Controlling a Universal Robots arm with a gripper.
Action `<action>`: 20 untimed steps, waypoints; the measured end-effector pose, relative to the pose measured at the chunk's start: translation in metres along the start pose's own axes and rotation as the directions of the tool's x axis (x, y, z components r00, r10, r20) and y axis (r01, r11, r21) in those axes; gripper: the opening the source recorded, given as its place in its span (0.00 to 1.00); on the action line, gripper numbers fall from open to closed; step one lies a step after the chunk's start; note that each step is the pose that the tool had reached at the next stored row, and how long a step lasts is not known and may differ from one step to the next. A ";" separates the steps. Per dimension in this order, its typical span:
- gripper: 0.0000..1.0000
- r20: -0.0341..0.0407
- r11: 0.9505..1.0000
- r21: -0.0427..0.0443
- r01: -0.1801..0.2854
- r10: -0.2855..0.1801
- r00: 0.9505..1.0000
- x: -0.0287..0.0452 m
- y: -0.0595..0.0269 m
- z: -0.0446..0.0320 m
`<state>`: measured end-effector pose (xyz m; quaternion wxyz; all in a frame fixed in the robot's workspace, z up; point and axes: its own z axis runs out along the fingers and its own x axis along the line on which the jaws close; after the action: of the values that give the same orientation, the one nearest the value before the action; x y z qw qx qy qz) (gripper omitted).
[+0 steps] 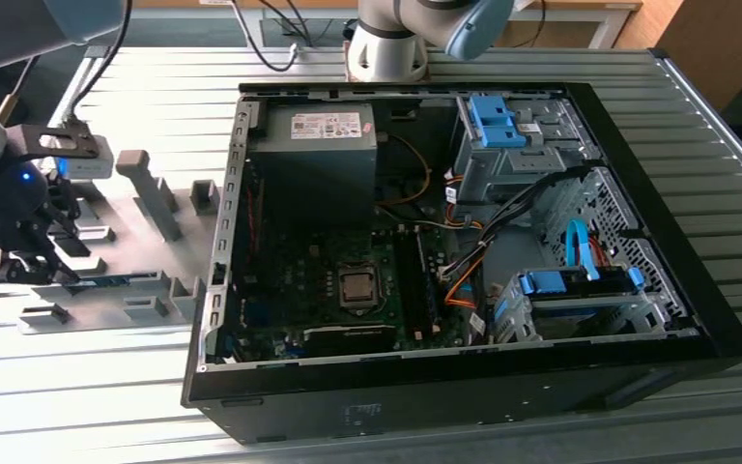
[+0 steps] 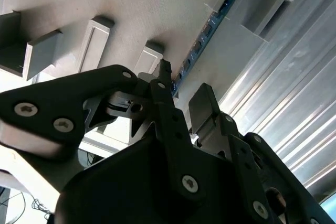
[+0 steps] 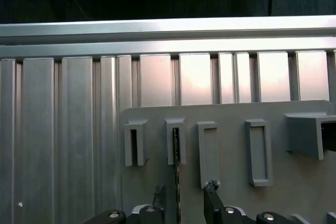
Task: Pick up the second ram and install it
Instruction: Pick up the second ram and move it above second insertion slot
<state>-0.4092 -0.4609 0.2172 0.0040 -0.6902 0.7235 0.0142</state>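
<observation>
The second ram (image 1: 107, 282) is a thin blue-green stick standing on edge in the grey holder plate (image 1: 127, 246), at the exterior view's left. My gripper (image 1: 46, 273) hangs over the stick's end, low above the plate. In the second wrist view the ram's blue edge (image 2: 210, 24) runs from a holder block down to my gripper (image 2: 184, 87). In the first wrist view the ram (image 3: 177, 169) is edge-on and passes between the two fingertips of my gripper (image 3: 185, 188), closer to one finger (image 3: 159, 191). The gripper is open, with a gap on both sides of the stick.
An open black computer case (image 1: 680, 319) fills the middle of the ribbed aluminium table (image 1: 74, 387). Inside lie the motherboard with long black slots (image 1: 413, 290), a power supply (image 1: 320, 145), blue drive cages (image 1: 578, 285) and loose cables. Grey holder blocks (image 1: 152, 188) stand up from the plate. The arm's base (image 1: 390, 43) is behind the case.
</observation>
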 end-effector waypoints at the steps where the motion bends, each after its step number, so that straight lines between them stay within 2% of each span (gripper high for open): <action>1: 0.42 0.000 1.000 0.000 0.000 0.000 1.000 0.0000 -0.0002 0.0012; 13: 0.42 0.000 1.000 0.000 0.000 0.000 1.000 0.0005 -0.0015 0.0169; 17: 0.42 -0.003 1.000 0.000 0.000 0.000 1.000 0.0005 -0.0021 0.0184; 20: 0.42 -0.003 1.000 0.000 0.000 0.000 1.000 0.0003 -0.0065 0.0206</action>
<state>-0.4030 -0.4611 0.1965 0.0032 -0.6902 0.7234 0.0131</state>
